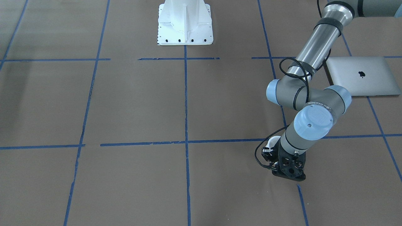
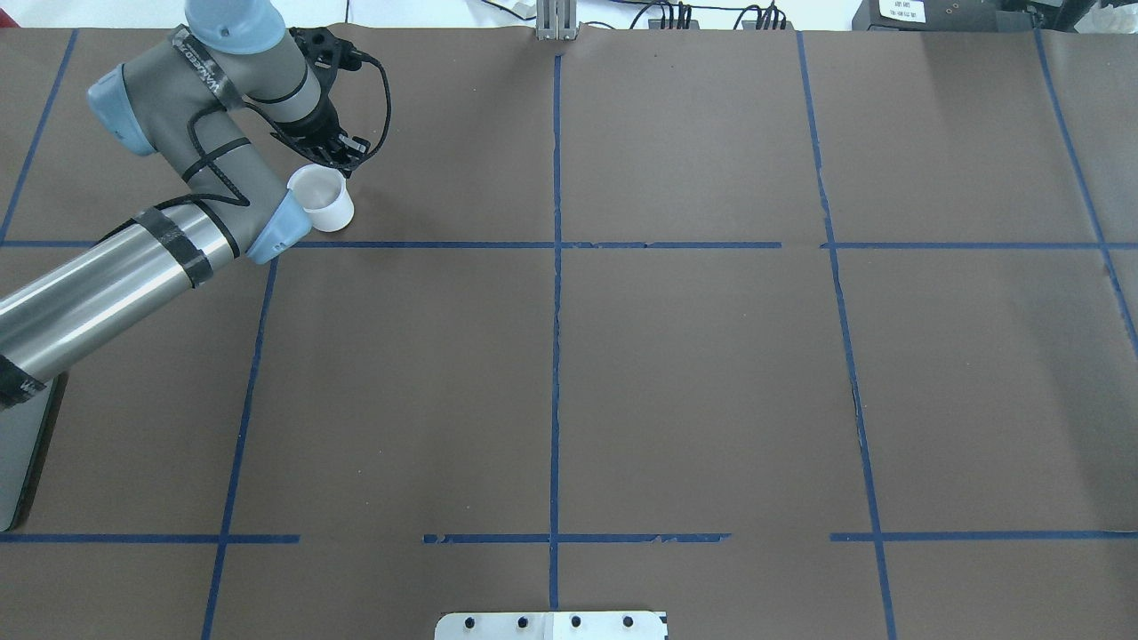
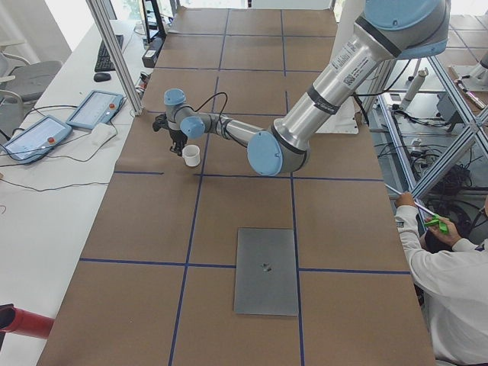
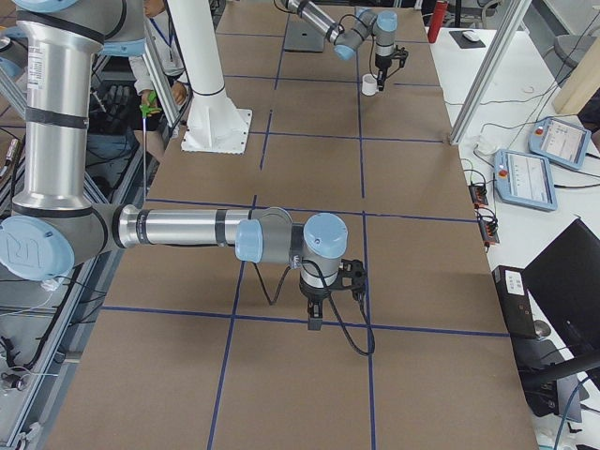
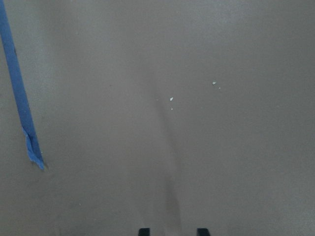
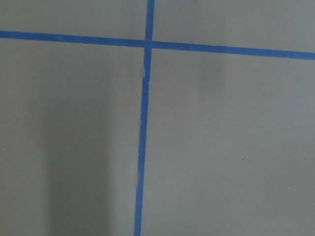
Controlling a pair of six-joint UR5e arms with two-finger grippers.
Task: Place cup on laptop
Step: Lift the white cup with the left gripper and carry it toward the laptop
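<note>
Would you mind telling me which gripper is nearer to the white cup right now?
Left. The left gripper hangs right beside the cup, while the right gripper is far away from it, toward the opposite end of the table.

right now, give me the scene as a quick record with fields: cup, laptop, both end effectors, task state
cup: small white mug, upright on the brown paper table cover, apart from the laptop
laptop: thin silver-grey laptop, closed, flat, nothing on its lid
left end effector: nearly shut, empty, close beside the mug
right end effector: over a blue tape cross; open or shut cannot be told
task state: mug not yet grasped
</note>
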